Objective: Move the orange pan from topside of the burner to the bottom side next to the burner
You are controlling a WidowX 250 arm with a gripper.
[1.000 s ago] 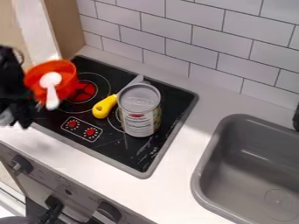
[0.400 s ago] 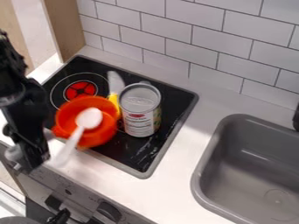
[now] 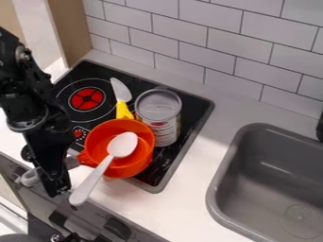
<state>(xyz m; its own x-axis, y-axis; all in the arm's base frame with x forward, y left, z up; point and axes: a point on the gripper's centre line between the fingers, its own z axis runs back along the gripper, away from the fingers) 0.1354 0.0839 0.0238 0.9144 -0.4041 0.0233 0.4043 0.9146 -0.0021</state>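
Rightward and nearer, your orange pan [image 3: 101,140] has swung with the arm [image 3: 25,101], and the can [image 3: 165,127] has shifted slightly right. Your arm slants down from the far left, its claw [image 3: 64,175] low, gripping the pan's handle beside the cooktop's [image 3: 197,108] near edge.

Black, segmented arm [image 3: 22,97] with bulky joints [image 3: 19,56] and a round, grey-edged collar [image 3: 28,124]

The pan [image 3: 97,140] is orange, the spoon [image 3: 122,144] white, the handle [image 3: 123,110] yellow, the burner [image 3: 87,99] red with white rings, the tiles [image 3: 217,41] white with grey lines.
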